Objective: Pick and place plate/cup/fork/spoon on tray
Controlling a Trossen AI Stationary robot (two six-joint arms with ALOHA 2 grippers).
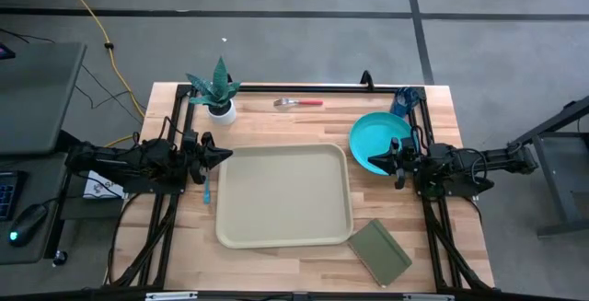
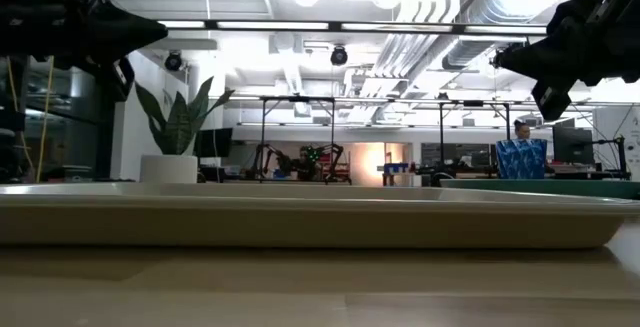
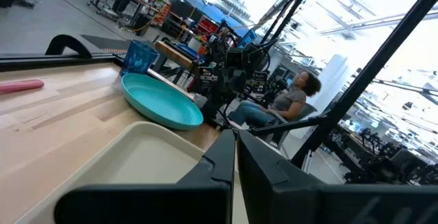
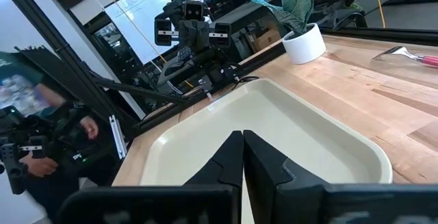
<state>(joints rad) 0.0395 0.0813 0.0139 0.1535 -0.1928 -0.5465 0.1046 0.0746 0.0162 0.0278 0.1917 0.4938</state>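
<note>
With both the left gripper (image 1: 227,155) and right gripper (image 1: 372,161) pressed together and empty at the bare tray (image 1: 285,232), the plate (image 1: 377,133), at centre right with the right gripper's tip over its rim, could be nudged off-target.

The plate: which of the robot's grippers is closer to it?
The right gripper: it is shut right at the plate's near edge. The left gripper, also shut, is across the tray, at its far side.
</note>
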